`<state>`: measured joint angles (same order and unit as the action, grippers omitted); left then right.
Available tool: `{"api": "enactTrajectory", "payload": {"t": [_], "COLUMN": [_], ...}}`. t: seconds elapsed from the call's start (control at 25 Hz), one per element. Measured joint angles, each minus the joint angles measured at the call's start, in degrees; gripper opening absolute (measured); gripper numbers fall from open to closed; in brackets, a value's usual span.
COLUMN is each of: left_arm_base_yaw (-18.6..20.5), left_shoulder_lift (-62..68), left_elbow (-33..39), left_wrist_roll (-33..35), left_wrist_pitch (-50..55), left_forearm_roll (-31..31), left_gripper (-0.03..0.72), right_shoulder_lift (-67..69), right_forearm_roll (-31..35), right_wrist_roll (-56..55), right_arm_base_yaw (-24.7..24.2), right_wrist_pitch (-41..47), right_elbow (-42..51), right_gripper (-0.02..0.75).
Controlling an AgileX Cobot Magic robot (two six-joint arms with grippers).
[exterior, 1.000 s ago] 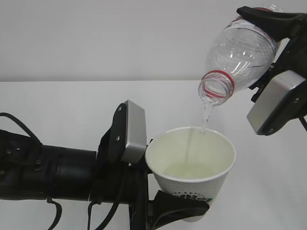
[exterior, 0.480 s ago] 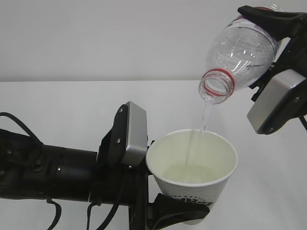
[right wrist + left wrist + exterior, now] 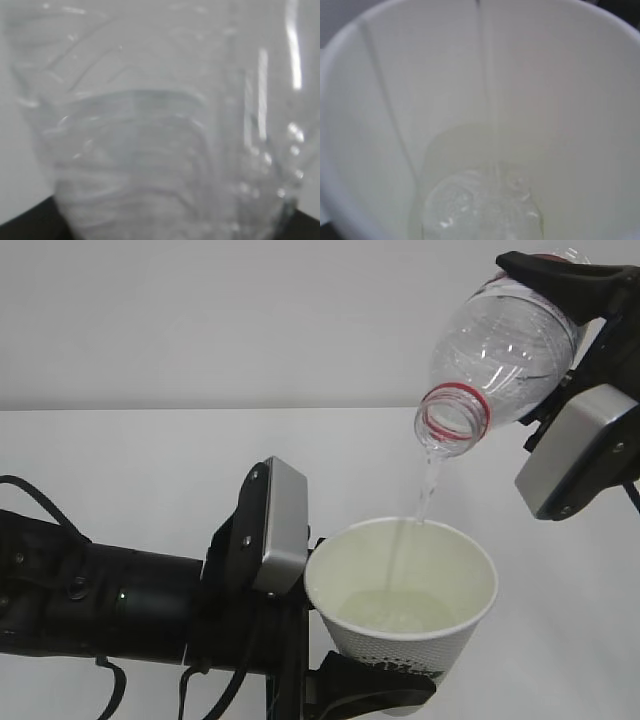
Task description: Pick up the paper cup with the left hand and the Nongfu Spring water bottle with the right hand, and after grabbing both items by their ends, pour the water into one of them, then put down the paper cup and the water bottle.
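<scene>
My left gripper (image 3: 378, 695) is shut on the base of the white paper cup (image 3: 345, 575) and holds it upright at the lower middle of the exterior view. Above and to the right, my right gripper (image 3: 560, 335) is shut on the body of the clear Nongfu Spring water bottle (image 3: 500, 350). The bottle is tilted with its red-ringed mouth down and to the left. A thin stream of water (image 3: 428, 485) falls from the mouth into the cup, where it pools (image 3: 395, 610). The left wrist view is filled by the cup's inside (image 3: 410, 100) and bubbling water (image 3: 480, 207). The bottle (image 3: 150, 125) fills the right wrist view.
Under both arms lies a white table (image 3: 120, 460), with a plain pale wall behind. The left arm's black body and cables (image 3: 90, 600) stretch along the lower left. A grey plate (image 3: 580, 455) on the right wrist hangs beside the bottle.
The cup and left gripper have sunk slightly and drifted a little right. The pool in the cup has grown. The bottle has kept its tilt and place, still pouring.
</scene>
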<state>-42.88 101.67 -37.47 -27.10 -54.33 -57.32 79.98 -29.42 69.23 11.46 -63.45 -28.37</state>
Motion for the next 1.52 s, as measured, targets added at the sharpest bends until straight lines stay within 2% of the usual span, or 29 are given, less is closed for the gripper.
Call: {"api": "enactTrajectory", "payload": {"t": [1.52], "left_arm_base_yaw": [0.0], "left_shoulder_lift": [0.0], "left_elbow": [0.0], "left_wrist_roll": [0.0], "left_wrist_pitch": [0.0], "left_forearm_roll": [-0.13], "left_gripper": [0.496], "right_shoulder_lift": [0.0], "right_forearm_roll": [0.0], "right_wrist_roll": [1.51], "right_arm_base_yaw": [0.0], "right_wrist_pitch": [0.0], "right_elbow": [0.0], "right_gripper": [0.458]}}
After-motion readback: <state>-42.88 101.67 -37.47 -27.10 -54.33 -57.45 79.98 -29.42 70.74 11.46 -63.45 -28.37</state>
